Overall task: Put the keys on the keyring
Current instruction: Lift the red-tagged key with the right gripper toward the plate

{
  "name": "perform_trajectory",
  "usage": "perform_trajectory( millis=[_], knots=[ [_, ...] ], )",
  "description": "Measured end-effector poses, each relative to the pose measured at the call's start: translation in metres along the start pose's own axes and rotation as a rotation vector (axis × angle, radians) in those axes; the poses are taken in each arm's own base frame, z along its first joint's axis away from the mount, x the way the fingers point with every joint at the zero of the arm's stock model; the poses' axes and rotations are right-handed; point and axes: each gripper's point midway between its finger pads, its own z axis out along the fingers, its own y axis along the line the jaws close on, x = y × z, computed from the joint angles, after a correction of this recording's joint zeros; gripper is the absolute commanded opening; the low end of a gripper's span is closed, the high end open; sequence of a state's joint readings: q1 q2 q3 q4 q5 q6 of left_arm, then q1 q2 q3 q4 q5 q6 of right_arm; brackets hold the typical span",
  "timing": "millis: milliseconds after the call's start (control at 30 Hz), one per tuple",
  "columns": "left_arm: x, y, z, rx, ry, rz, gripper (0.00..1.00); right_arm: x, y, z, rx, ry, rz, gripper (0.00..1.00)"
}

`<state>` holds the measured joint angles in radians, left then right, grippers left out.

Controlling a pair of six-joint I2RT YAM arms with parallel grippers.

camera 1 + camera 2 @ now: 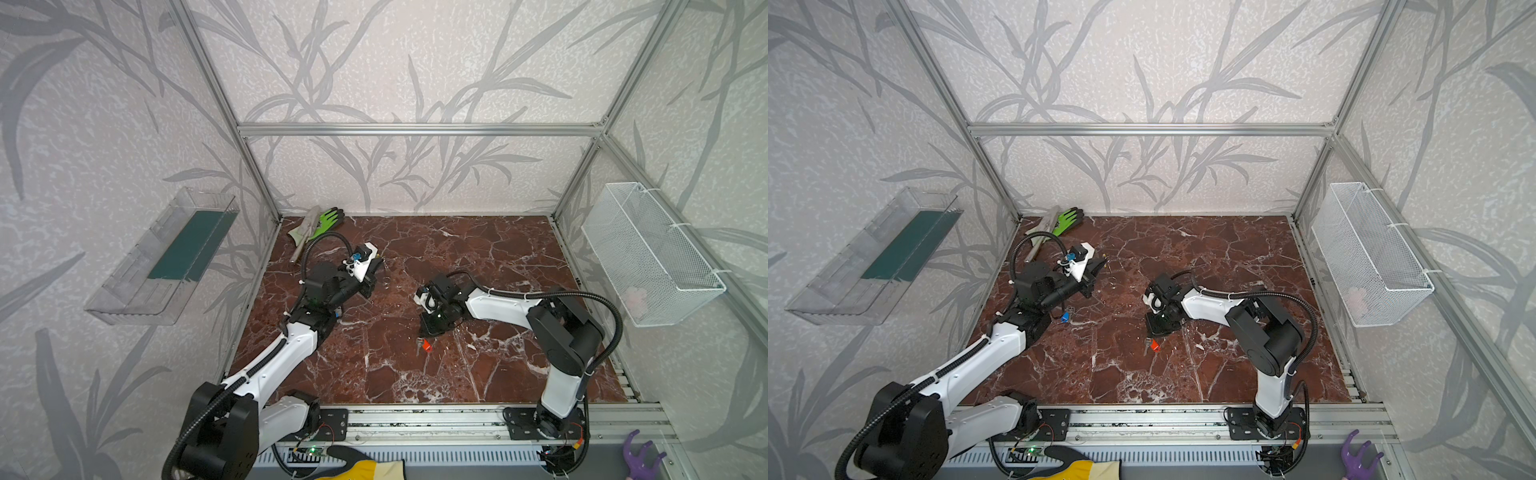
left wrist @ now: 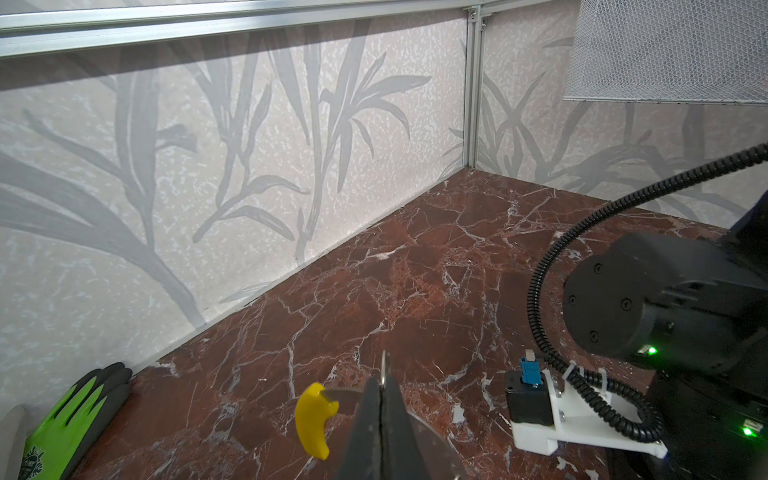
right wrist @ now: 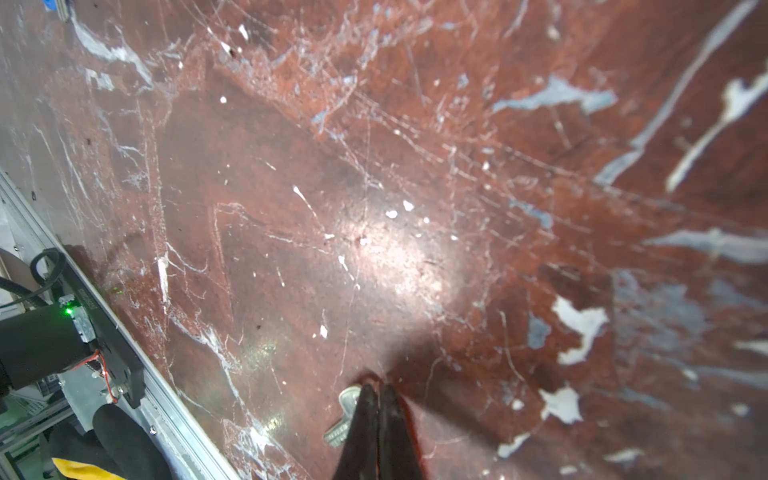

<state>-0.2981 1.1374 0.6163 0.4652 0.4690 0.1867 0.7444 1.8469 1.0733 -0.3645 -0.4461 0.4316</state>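
One illegible crest, green glove

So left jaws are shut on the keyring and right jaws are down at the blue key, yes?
No: the key at the right jaws is the red-orange key, as both top views show; the blue key lies by the left arm. The rest holds.

The keyring sits in the left pincer; one key lies at the right pincer.
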Motion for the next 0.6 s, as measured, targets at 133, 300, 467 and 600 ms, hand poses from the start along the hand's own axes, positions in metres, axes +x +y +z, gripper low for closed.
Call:
perform_trajectory(
  millis=[133,300,467,600],
  knots=[
    [0.001,0.0,0.001,0.002,0.003,-0.002,0.0,-0.001,0.002,-0.002,0.002,0.002,-0.047,0.0],
    [-0.001,0.0,0.001,0.005,-0.004,-0.003,0.0,-0.004,0.005,-0.011,0.024,-0.018,-0.161,0.0],
    [-0.004,-0.003,0.001,0.02,-0.017,0.001,0.0,-0.011,0.011,-0.032,0.043,-0.076,-0.305,0.0],
    [-0.006,-0.01,0.002,0.044,-0.024,0.008,0.0,-0.014,0.018,-0.07,0.037,-0.19,-0.419,0.0]
  ],
)
